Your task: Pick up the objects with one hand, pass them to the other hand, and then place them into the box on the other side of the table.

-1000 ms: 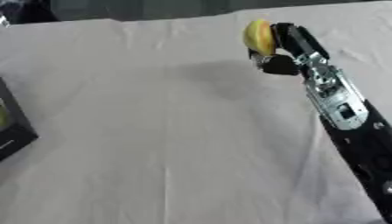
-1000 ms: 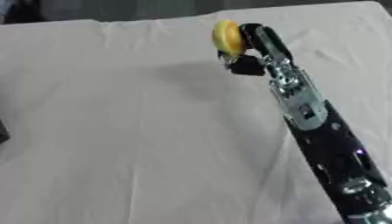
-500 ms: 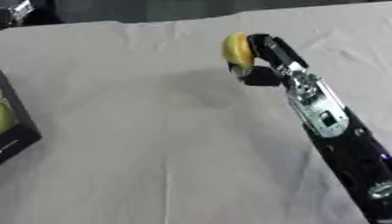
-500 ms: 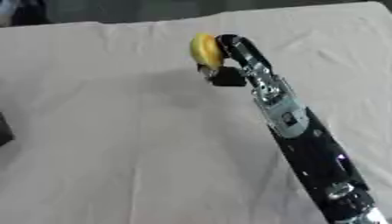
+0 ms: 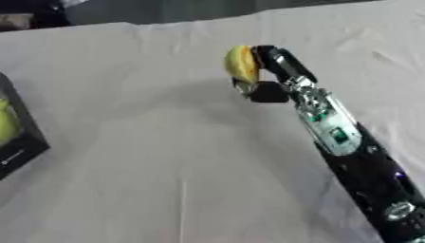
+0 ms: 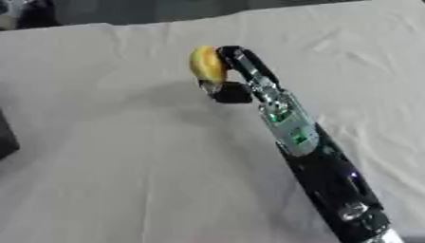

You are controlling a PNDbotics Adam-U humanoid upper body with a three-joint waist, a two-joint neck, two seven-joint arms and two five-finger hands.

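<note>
White cloth covers our surface [image 5: 124, 180]; our right hand [image 5: 270, 71] clasps an apple [image 5: 242, 64], box [image 5: 16, 137] far left.

Creased white tablecloth [image 5: 149, 171]; dark background beyond

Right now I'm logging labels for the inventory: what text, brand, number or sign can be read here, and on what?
None can be read.
Black box at the left edge: pale marks on its wall, too blurred to read.
Right hand holding the yellow fruit: no lettering visible.
White tablecloth: plain.
</note>
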